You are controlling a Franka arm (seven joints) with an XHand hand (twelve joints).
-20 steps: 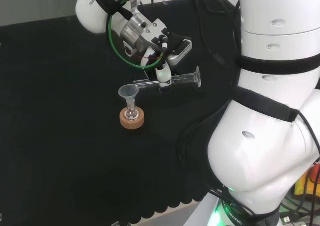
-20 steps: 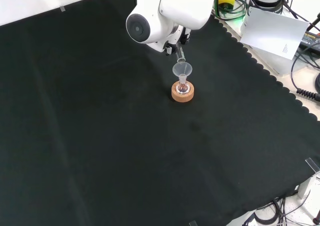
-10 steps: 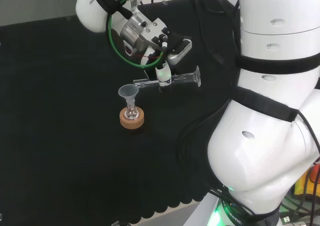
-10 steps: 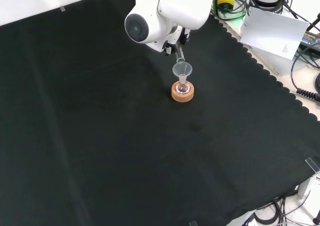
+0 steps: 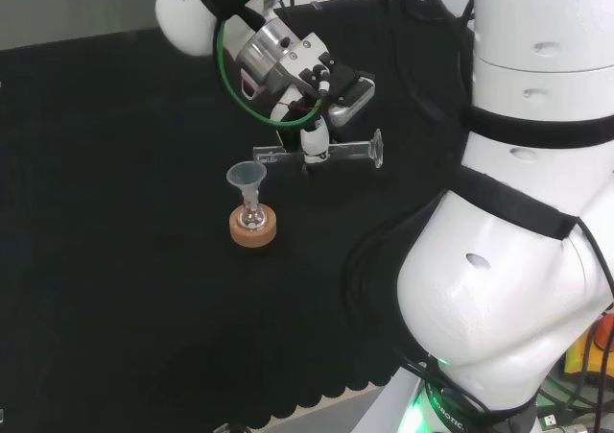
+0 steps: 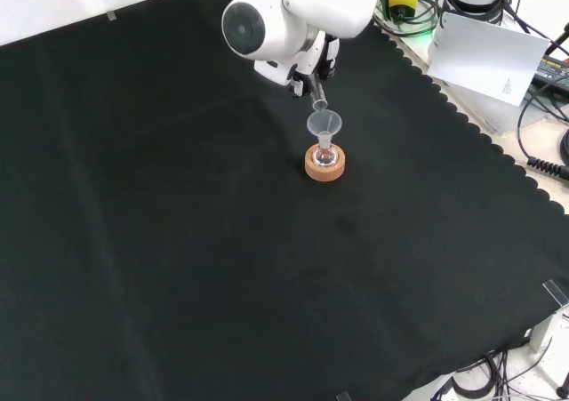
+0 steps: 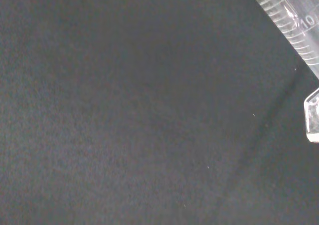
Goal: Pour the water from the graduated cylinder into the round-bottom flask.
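In the head view the hand [image 5: 314, 142] is shut on a clear graduated cylinder [image 5: 350, 151], held about level above the cloth. Its mouth points left and ends just right of and above a clear funnel [image 5: 247, 175]. The funnel stands in the neck of a small round-bottom flask [image 5: 253, 218] on a cork ring [image 5: 253, 231]. In the front view the cylinder [image 6: 317, 93] slants down from under the arm's white link toward the funnel [image 6: 324, 121], flask [image 6: 324, 156] and cork ring [image 6: 324, 170]. The wrist view shows the cylinder's graduated wall [image 7: 289, 20] and its base [image 7: 313, 117] over black cloth.
The arm's big white links [image 5: 523, 212] stand at the head view's right, with a green cable [image 5: 240, 107] looped near the wrist. In the front view the cloth's scalloped edge [image 6: 462, 121] runs at the right, with a white sheet [image 6: 484, 56] and cables beyond it.
The hand has shifted a little with the cylinder. The cylinder's mouth has lifted from a slight downward tilt to about level. Funnel, flask and cork ring have not moved.
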